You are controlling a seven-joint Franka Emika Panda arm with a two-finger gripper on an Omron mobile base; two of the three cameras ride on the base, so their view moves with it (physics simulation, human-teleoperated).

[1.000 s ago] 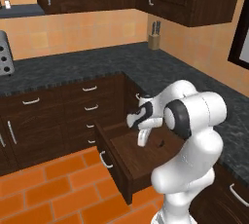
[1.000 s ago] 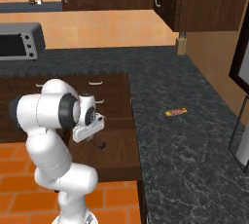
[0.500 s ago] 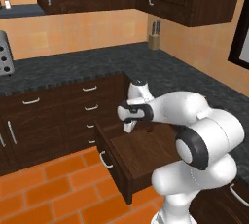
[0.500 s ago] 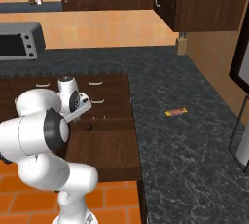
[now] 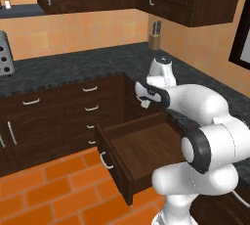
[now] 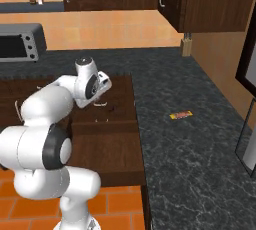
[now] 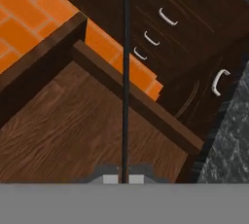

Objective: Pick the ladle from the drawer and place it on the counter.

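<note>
Currently: one ladle [image 7: 126, 72], thin dark shaft rising from between the fingers, clamped there, over the open drawer [image 7: 82, 121]. One gripper [image 5: 145, 98], lifted above the drawer near the counter [image 5: 73, 67] corner. Risk, as judged: the slim shaft pivots or slips in the grip during the swing, or its far end clips the counter edge. Also: one yellow packet [image 6: 180, 115] on the counter; one knife block [image 5: 155, 39]; four small stacked drawer handles [image 7: 168, 17].

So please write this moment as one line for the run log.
phase: carry | pincer: shut on ladle | ladle: lifted above open drawer | drawer: nothing seen inside | counter: ladle not yet placed
</note>
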